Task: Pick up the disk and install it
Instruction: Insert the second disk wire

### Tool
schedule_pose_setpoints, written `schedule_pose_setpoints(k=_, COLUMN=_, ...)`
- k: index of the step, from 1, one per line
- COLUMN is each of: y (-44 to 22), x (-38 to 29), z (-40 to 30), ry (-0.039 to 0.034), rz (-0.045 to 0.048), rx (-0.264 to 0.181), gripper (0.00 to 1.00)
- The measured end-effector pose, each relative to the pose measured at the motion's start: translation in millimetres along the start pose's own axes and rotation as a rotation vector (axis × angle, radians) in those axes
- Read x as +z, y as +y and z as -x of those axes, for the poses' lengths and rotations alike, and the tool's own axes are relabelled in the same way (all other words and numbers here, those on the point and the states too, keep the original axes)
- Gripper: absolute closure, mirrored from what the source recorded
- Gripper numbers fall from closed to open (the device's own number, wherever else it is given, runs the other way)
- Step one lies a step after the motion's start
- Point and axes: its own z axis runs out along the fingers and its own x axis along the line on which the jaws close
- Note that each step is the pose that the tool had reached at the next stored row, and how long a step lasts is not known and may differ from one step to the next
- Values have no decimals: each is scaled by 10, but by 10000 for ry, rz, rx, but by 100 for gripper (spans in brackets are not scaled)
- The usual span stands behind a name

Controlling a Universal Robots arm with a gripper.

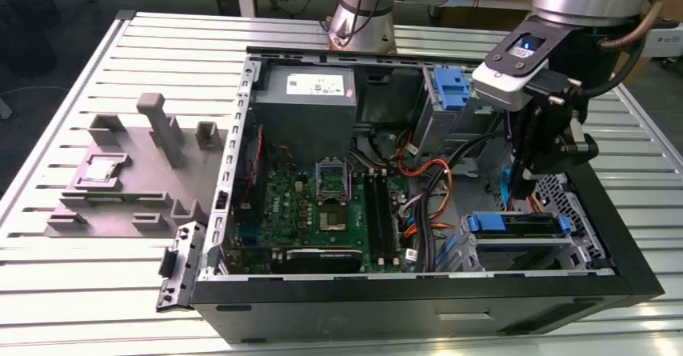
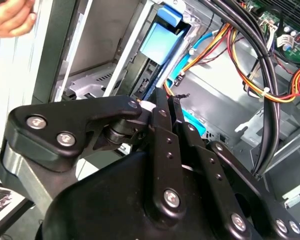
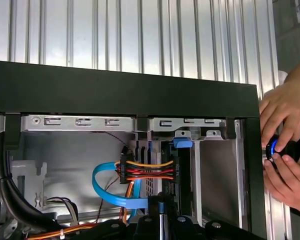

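Observation:
The disk (image 1: 517,225), a flat drive with blue rails, lies level in the metal drive cage at the front corner of the open computer case (image 1: 427,292) on the exterior view's right. My gripper (image 1: 523,196) hangs fingers-down inside the case, just above and behind the disk and apart from it. In the second wrist view the gripper (image 2: 169,100) is shut, its black fingers (image 2: 160,130) pressed together with nothing visible between them. In the first wrist view a blue tab (image 3: 182,143) sits in the cage beyond the fingertips (image 3: 161,212).
A grey power-supply box (image 1: 307,92) and an upright blue bracket (image 1: 450,88) stand at the case's back. Coloured cables (image 3: 150,172) run close to the fingers. A person's hands (image 3: 285,145) are at the case's edge. A grey fixture (image 1: 128,180) lies on the slatted table.

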Motion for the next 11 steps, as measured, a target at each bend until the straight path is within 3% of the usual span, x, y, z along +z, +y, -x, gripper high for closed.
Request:
schedule_pose_setpoints(k=2, y=0, x=10, z=28, ry=73, rz=8, rx=9, gripper=84)
schedule_pose_setpoints(k=11, y=0, x=12, z=35, ry=74, rz=11, rx=8, gripper=84)
